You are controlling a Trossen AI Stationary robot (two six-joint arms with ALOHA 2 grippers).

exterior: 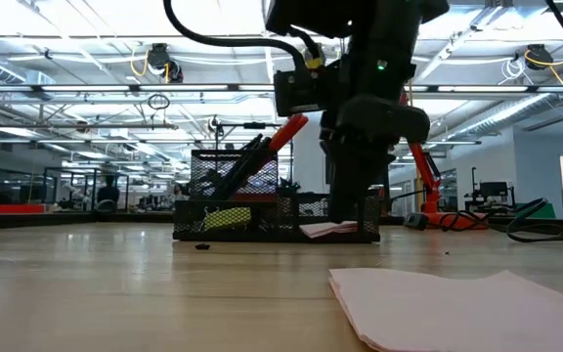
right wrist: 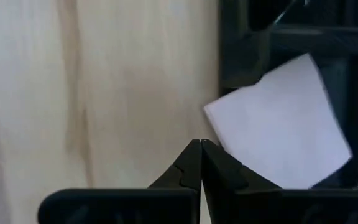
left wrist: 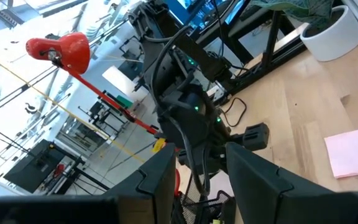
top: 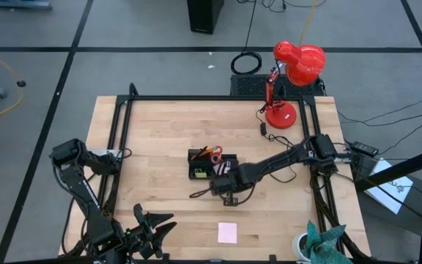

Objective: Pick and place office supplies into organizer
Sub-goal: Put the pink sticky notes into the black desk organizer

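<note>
Now at mid-bench: right pincer point(top: 226, 192) with fingers pressed together on nothing, just beside the near side of the black mesh organizer point(top: 211, 166). Pale sticky note point(right wrist: 281, 121) resting tilted over the organizer's low edge, right in front of the closed fingertips. Red-handled scissors point(top: 214, 153) and a yellow block point(exterior: 228, 217) already inside the organizer. Pink sticky-note pad point(top: 227, 232) flat near the front edge. Left pincer point(top: 154, 227) parked at the front-left corner, fingers point(left wrist: 160, 180) parted, empty. Red desk lamp point(top: 291, 73) at the far-right corner.
</note>
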